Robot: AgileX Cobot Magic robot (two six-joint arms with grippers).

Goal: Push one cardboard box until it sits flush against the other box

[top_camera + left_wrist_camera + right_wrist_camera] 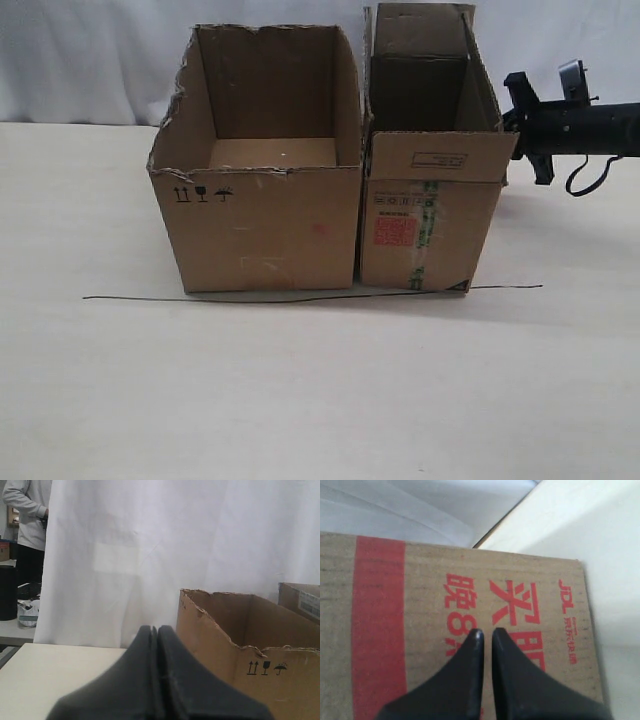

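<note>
By the cardboard box (420, 605), right claw (485, 632) shut, empty

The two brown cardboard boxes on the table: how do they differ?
The wide brown cardboard box has a ragged torn rim; the narrow brown cardboard box has straight-edged flaps. The wide one carries black handling symbols; the narrow one a red square label. Both stand open-topped, side by side.

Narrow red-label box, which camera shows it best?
Exterior view: the narrow box shows whole, label and flaps included. The right wrist view sees only a patch of its red-printed side; the left wrist view, one corner.
</note>
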